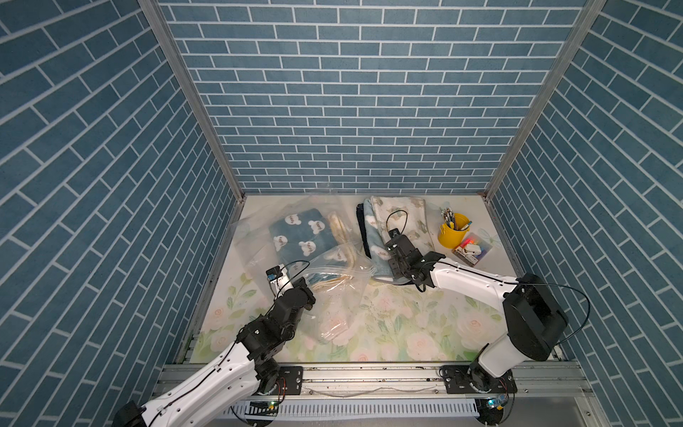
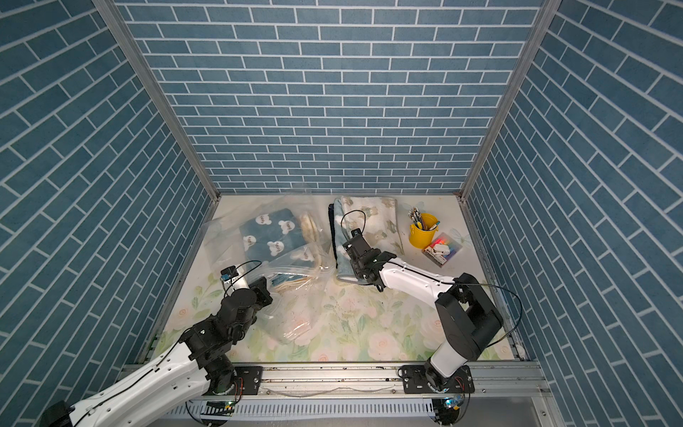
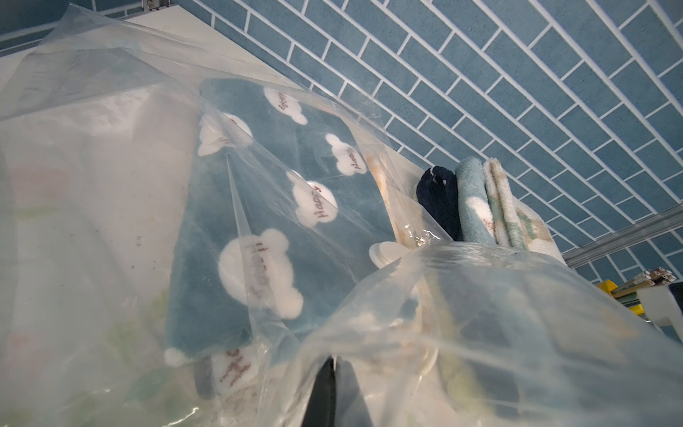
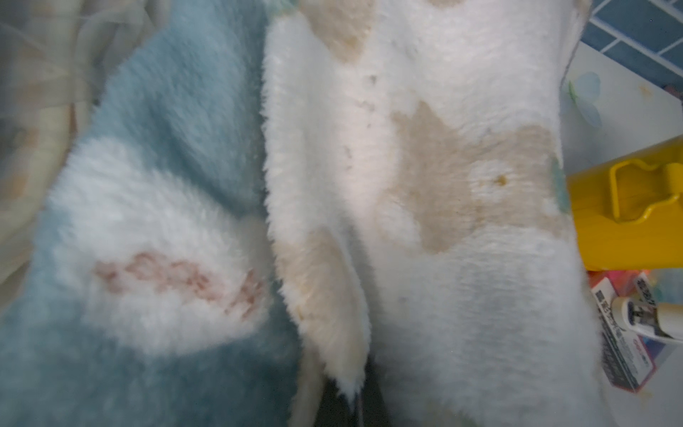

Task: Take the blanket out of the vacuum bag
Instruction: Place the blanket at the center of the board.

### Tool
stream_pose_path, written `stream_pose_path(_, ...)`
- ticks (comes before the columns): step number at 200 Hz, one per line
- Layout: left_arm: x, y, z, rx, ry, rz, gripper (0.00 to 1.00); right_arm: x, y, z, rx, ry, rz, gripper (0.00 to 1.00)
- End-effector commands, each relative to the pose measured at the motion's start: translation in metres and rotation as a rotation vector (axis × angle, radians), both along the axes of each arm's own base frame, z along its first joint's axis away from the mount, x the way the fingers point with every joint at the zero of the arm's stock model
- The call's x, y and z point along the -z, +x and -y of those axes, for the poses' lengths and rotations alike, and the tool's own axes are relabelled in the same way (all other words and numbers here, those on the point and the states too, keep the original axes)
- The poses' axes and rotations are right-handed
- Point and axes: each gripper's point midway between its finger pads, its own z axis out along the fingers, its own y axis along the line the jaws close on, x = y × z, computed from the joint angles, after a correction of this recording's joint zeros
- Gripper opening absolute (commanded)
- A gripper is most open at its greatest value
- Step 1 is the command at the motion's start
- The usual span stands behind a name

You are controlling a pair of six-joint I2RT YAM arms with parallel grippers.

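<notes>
Vacuum bag (image 1: 251, 240), one, pinched by left gripper (image 3: 334, 366); right gripper (image 4: 354, 405) clenches cream blanket (image 1: 410, 218), topmost of three.

Our 2 arms reach in from the lower corners of both top views, elbows bent. Our left gripper (image 3: 332, 388) is pressed closed; our right gripper (image 4: 351, 403) is closed too.

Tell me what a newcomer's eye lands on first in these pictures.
The large clear crinkly plastic vacuum bag sprawls over the left half of the floral table, a folded teal fleece blanket with white clouds showing through it. Just right of it, at the back, lies a stack of folded fleece blankets, and further right a bright yellow bucket of pens stands out.
</notes>
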Motion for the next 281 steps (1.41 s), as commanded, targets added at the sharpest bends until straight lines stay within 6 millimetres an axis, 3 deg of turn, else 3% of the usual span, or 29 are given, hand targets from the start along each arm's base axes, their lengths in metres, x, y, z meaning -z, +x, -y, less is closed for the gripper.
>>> stream_pose_path(1, 0.001, 0.0, -0.003, -0.005, 0.006, 0.0, 0.0, -0.028, -0.004, -0.013, -0.057, 0.095, 0.023, 0.0)
stream_pose_path(48, -0.005, 0.001, -0.001, 0.0, 0.008, 0.008, 0.0, -0.077, 0.001, -0.027, -0.114, 0.173, 0.092, 0.0)
stream_pose_path(121, -0.008, 0.003, 0.001, 0.007, 0.006, 0.012, 0.0, -0.114, -0.006, -0.057, -0.224, 0.316, 0.09, 0.0)
stream_pose_path(151, -0.01, 0.004, 0.003, 0.012, 0.01, 0.015, 0.0, -0.126, -0.004, -0.059, -0.231, 0.33, 0.107, 0.0)
stream_pose_path(172, -0.009, 0.004, 0.005, 0.02, 0.014, 0.007, 0.0, -0.12, -0.008, -0.062, -0.242, 0.351, 0.071, 0.0)
stream_pose_path(190, -0.006, 0.004, 0.006, 0.027, 0.01, 0.005, 0.0, -0.09, -0.023, -0.074, -0.289, 0.389, -0.036, 0.0)
stream_pose_path(205, -0.004, 0.003, 0.007, 0.03, 0.009, 0.0, 0.0, -0.061, -0.043, -0.082, -0.335, 0.426, -0.156, 0.35)
stream_pose_path(221, -0.002, 0.002, 0.005, 0.028, 0.019, -0.007, 0.0, -0.049, -0.059, -0.082, -0.366, 0.463, -0.211, 0.5)
stream_pose_path(245, -0.005, 0.002, 0.001, 0.014, 0.025, 0.002, 0.0, -0.066, -0.063, -0.072, -0.356, 0.466, -0.177, 0.57)
stream_pose_path(281, -0.011, 0.004, 0.004, 0.019, 0.015, 0.011, 0.0, -0.115, -0.035, -0.056, -0.276, 0.492, -0.029, 0.56)
